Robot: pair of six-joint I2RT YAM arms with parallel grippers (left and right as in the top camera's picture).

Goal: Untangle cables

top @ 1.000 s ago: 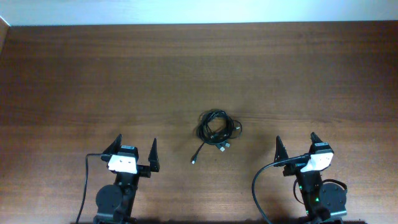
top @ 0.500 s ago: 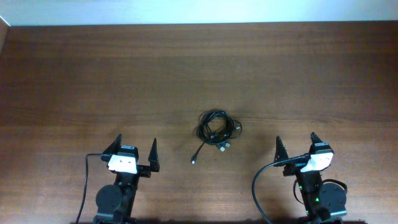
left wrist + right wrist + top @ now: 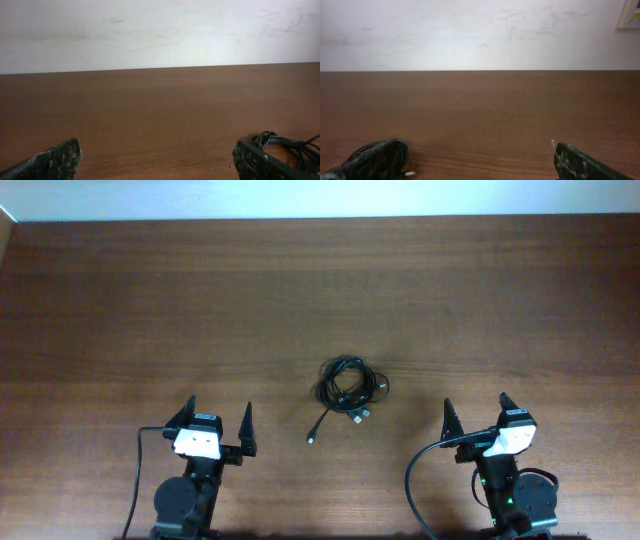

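The cables [image 3: 349,387] lie as one tangled black bundle on the wooden table [image 3: 320,290], near the middle, with a loose end and small silver plug trailing to the lower left [image 3: 312,438]. My left gripper [image 3: 218,420] is open and empty, to the lower left of the bundle. My right gripper [image 3: 475,414] is open and empty, to the lower right. In the left wrist view the cables [image 3: 287,145] peek out behind my right finger. In the right wrist view black cable loops and a silver plug [image 3: 409,174] show beside my left finger.
A pale wall [image 3: 160,30] runs along the table's far edge. Thick black arm cables [image 3: 415,480] loop near each arm base at the front edge.
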